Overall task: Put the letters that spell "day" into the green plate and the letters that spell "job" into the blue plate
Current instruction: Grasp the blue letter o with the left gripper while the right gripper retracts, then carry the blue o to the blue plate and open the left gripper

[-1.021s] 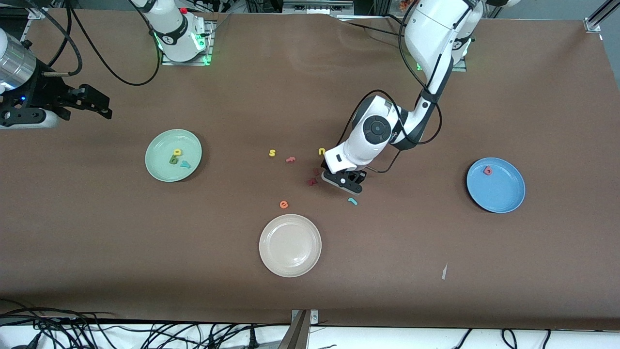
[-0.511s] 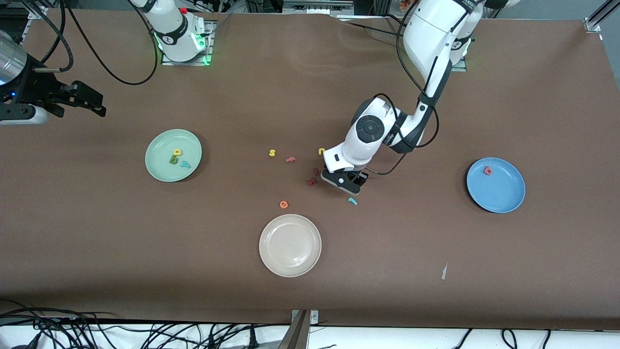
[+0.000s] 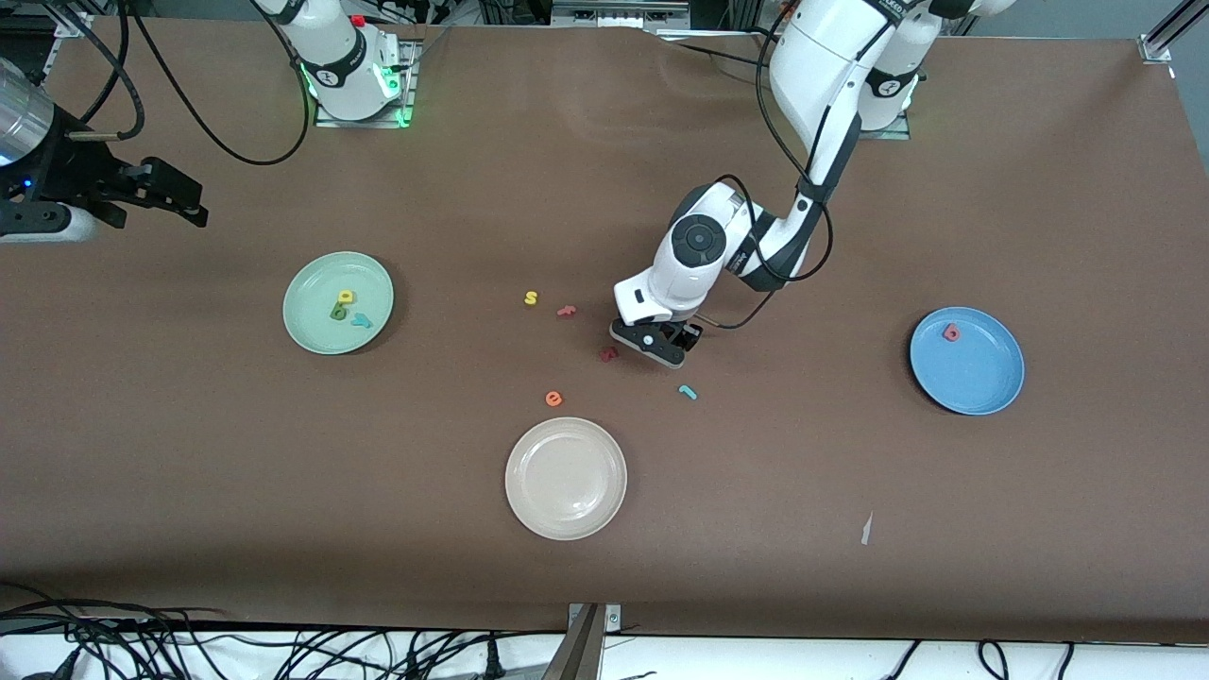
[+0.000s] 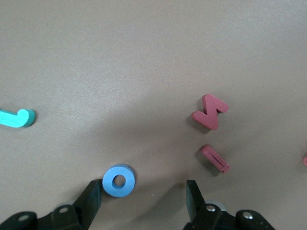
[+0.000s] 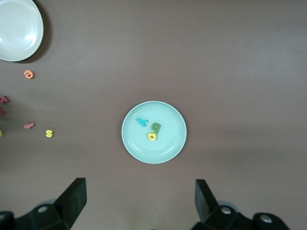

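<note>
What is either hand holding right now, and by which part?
Nothing. The left hand is open, the blue o by one finger; the right hand is open.

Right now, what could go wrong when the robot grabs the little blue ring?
The blue ring sits right beside one finger of the open left tool, not in the middle, so closing might just nudge it away. Two dark red letters lie close by on the table and could get bumped. The right tool waits open over the table, near the green plate.
</note>
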Robot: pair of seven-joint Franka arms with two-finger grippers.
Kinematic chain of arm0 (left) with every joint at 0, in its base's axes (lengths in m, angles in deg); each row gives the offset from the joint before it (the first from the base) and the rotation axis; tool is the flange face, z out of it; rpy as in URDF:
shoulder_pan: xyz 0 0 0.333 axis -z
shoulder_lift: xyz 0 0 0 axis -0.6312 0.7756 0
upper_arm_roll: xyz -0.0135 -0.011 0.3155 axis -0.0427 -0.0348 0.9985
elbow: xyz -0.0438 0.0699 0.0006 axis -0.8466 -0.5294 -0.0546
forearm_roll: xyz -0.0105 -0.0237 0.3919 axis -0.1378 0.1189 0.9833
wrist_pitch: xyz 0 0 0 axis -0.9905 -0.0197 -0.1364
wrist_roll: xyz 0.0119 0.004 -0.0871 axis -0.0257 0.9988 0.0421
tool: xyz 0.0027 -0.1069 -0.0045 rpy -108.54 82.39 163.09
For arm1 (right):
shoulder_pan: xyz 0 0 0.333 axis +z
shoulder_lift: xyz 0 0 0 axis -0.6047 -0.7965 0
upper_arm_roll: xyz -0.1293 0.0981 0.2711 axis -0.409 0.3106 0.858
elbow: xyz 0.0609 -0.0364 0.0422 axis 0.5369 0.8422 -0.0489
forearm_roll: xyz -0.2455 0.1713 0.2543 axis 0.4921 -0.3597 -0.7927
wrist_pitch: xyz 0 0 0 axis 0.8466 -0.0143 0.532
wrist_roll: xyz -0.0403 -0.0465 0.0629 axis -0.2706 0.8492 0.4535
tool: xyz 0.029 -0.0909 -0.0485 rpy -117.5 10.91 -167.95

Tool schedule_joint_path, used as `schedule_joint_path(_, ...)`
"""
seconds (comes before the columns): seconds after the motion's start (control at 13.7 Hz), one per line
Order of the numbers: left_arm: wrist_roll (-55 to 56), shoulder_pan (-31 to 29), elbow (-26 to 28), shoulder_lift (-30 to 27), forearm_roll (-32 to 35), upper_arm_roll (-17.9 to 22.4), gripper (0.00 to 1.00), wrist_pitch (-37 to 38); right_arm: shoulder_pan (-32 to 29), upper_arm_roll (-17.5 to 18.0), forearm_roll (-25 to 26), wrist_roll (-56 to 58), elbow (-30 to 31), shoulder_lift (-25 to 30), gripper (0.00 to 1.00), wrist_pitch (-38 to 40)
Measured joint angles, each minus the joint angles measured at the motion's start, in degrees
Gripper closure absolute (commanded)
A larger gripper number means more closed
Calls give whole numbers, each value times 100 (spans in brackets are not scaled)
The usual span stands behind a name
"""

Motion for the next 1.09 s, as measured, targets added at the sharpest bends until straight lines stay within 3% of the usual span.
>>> schedule_joint_path(0.07,0,0,0,3,3,14,28,0,0,0,0,0,0,0,0,0)
schedule_joint_path(0.22,0,0,0,5,9,32,50,0,-4,24,-4,0,0,0,0,0)
schedule_joint_path(0.36,5,-1,0,4,219,79,59,8,-89,140,-5,-3,0,0,0,1)
schedule_joint_path(0.66,5,1,-18,-13,316,87,87,9,-559,460,-5,-2,0,0,0,3)
schedule_joint_path(1.09,-64,-229,-49,-52,338,211,97,0,-746,687,-5,-3,1,0,0,7)
